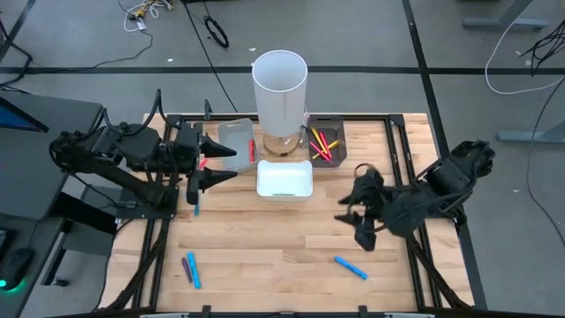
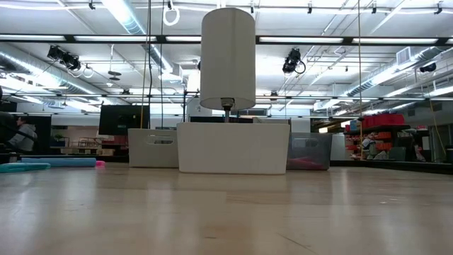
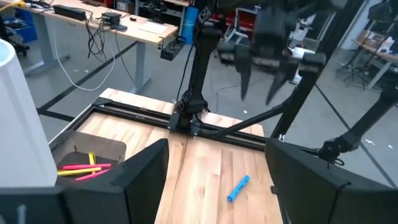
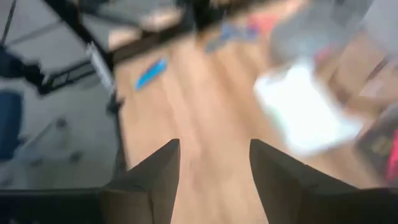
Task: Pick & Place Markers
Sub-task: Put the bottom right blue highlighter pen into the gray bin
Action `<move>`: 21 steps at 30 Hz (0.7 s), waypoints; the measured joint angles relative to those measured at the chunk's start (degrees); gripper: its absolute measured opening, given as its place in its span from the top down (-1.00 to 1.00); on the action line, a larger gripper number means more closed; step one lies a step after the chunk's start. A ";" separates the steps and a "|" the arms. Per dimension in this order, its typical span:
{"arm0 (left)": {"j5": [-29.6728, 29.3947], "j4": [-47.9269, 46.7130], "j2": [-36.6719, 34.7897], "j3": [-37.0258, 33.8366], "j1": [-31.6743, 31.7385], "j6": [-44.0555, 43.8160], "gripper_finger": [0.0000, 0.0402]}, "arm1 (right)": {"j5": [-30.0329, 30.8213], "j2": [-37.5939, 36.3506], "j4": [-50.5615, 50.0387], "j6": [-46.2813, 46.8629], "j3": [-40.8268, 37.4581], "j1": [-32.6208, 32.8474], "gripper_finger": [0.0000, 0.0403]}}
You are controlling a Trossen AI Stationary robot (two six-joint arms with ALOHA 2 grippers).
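The table [image 1: 265,238] was of pale wooden planks with a dark frame. A tall white cylinder [image 1: 280,88] stood at upper centre of the high view, with a white rectangular tray [image 1: 284,181] just below it, a clear grey tray [image 1: 231,144] to its left and a dark tray [image 1: 338,140] to its right.

Markers were thin, smooth sticks. Red and yellow markers [image 1: 323,146] lay in the dark tray. One blue marker [image 1: 350,268] lay at lower right, just below the right gripper [image 1: 355,223], apart from it. A blue and purple pair [image 1: 191,268] lay at lower left.

The right gripper's dark tapered fingers [image 4: 152,174] stood apart, empty. The left gripper [image 1: 221,168], at centre left beside the grey tray, had its fingers [image 3: 140,174] spread, empty.
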 joint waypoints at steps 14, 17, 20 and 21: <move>0.16 0.20 0.02 0.00 0.00 -1.60 -0.35 | -25.28 7.98 -13.58 21.01 -0.59 2.12 0.02; 1.23 0.17 0.02 0.00 0.00 -2.16 -0.35 | -25.41 10.50 -13.56 21.57 -0.64 2.78 0.02; 2.87 0.13 0.02 0.00 0.00 -2.19 -0.35 | -25.41 12.57 -13.57 22.52 -0.64 3.37 0.00; 3.28 0.11 0.02 0.00 0.00 -2.19 -0.35 | -25.81 13.25 -13.57 22.52 -0.64 3.55 -0.02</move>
